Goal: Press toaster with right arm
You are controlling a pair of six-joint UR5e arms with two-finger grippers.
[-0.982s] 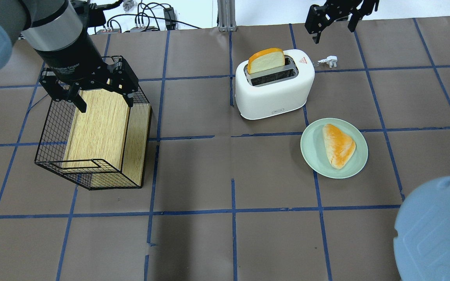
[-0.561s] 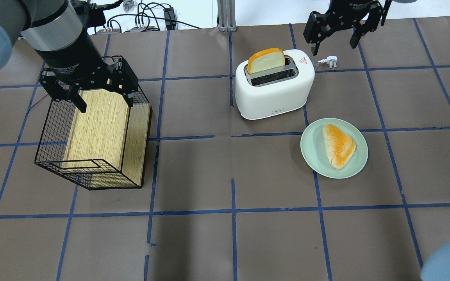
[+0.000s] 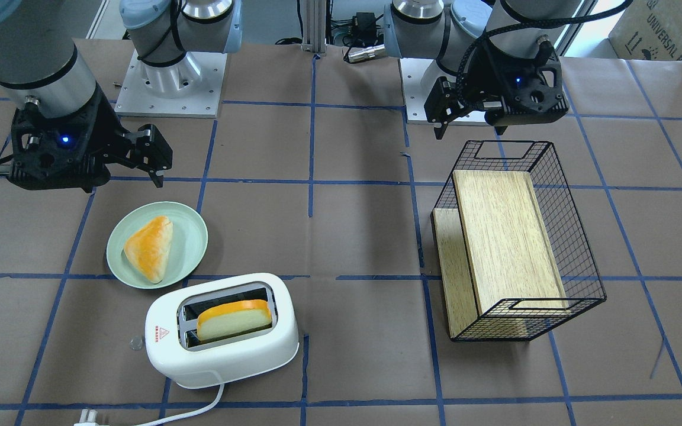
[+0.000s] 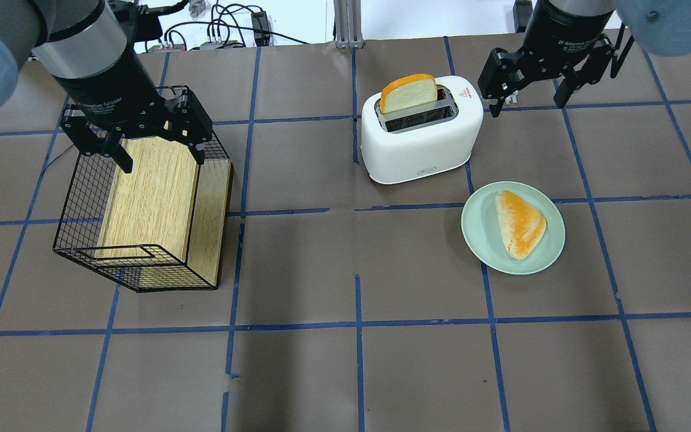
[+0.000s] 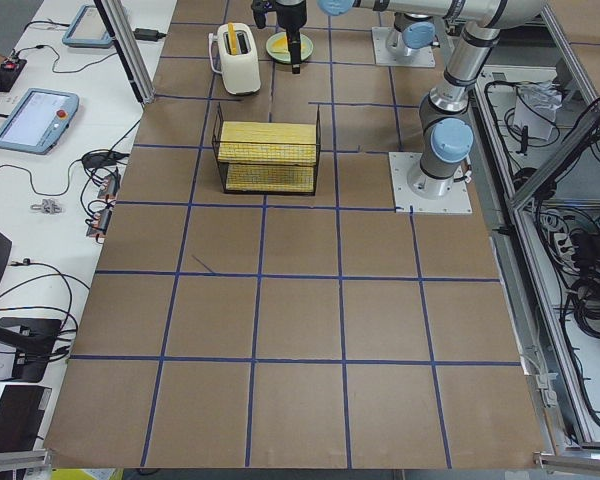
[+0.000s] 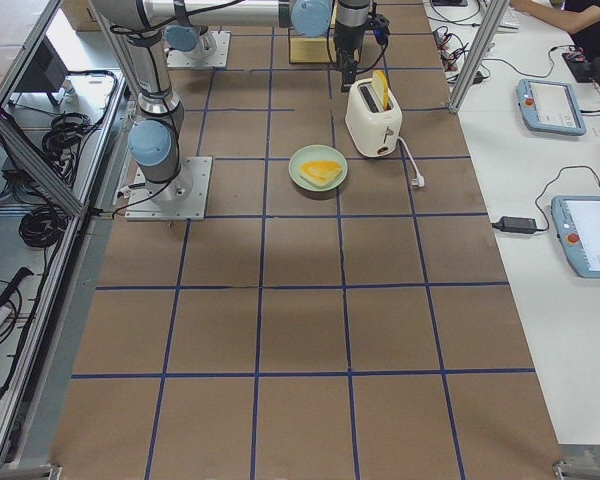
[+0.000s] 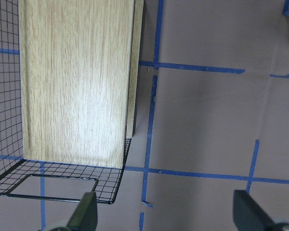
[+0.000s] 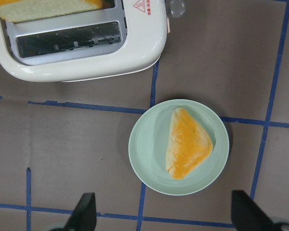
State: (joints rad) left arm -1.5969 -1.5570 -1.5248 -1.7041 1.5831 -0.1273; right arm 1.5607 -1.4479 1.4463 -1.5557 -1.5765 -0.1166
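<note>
Brown table [image 4: 381,372], right arm [image 4: 567,33] now nearer toaster [image 4: 420,144], fingers [image 4: 561,95] spread

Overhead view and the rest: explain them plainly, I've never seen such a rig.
Two robot arms work at a table. The overhead view looks from behind them, the front-facing one from across, two more from the table's ends, and each wrist carries a camera. On it: a toaster with a bread slice in one slot, a plate with a pastry, a wire basket holding wooden boards. The left gripper hangs over the basket, the right gripper near the toaster; both open, empty.
</note>
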